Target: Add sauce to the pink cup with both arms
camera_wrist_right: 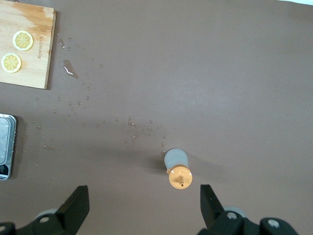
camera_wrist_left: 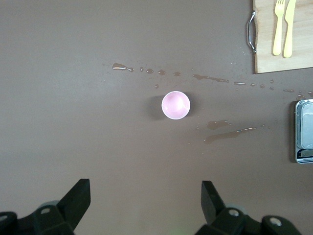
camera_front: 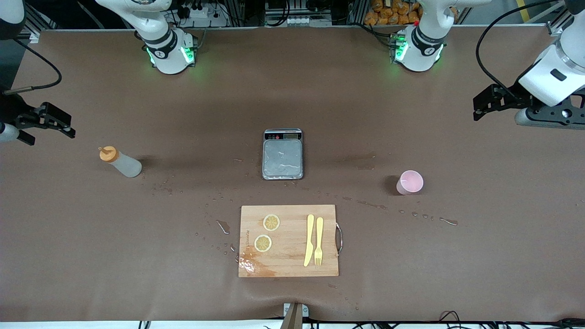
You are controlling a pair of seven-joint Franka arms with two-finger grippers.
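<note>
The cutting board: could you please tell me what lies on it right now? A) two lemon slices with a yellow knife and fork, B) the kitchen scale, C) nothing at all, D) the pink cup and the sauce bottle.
A: the cutting board carries two lemon slices beside a yellow knife and fork; nothing else rests on it.

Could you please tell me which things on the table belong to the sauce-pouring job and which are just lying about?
For the job:
- sauce bottle
- pink cup

Lying about:
- kitchen scale
- cutting board
- two lemon slices
- yellow knife
- yellow fork
</note>
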